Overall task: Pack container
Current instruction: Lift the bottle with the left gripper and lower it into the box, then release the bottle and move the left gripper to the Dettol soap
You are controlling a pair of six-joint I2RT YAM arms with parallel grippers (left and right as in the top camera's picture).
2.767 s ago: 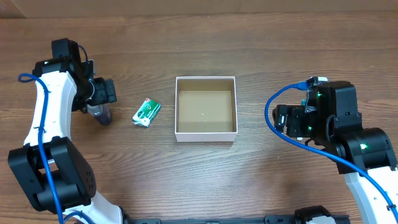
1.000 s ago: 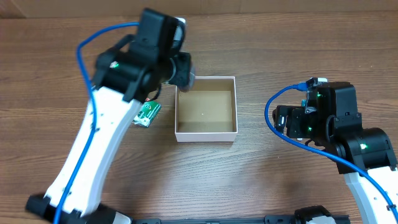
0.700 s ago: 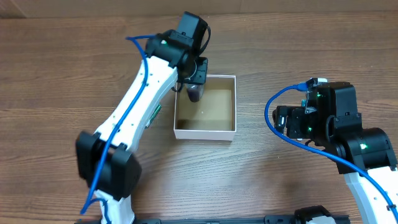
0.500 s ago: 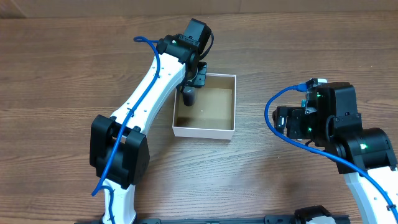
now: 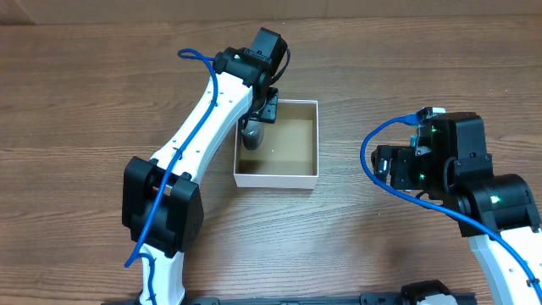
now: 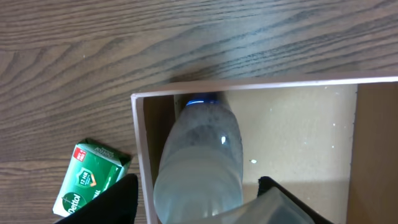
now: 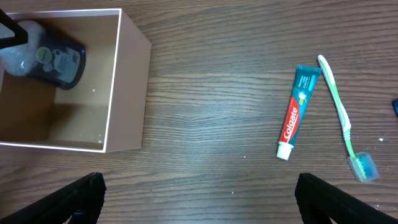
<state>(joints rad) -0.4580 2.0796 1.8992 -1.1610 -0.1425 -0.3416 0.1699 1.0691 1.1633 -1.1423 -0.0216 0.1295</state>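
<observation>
The container (image 5: pixel 275 180), a white-walled box with a brown inside, sits mid-table. A dark bottle with a clear top stands inside it along the left wall. My left gripper (image 5: pixel 255 125) hangs over that side. In the left wrist view the bottle (image 6: pixel 199 155) stands between the fingers, with a thin gap on each side, so the gripper (image 6: pixel 196 202) is open. My right gripper (image 5: pixel 385 165) stays off to the right, open and with nothing between its fingers (image 7: pixel 81 193). The right wrist view shows the container (image 7: pixel 127 87) and the bottle (image 7: pixel 46 59) within it.
A green soap packet (image 6: pixel 87 180) lies on the table just left of the container wall (image 6: pixel 140 155). A red and teal toothpaste tube (image 7: pixel 297 111) and a green toothbrush (image 7: pixel 341 118) lie right of the box, under my right arm.
My left arm brought the bottle from the table's left into the container and lowered it. Its jaws have parted from the bottle. The container slid slightly left. The right arm has not moved.
</observation>
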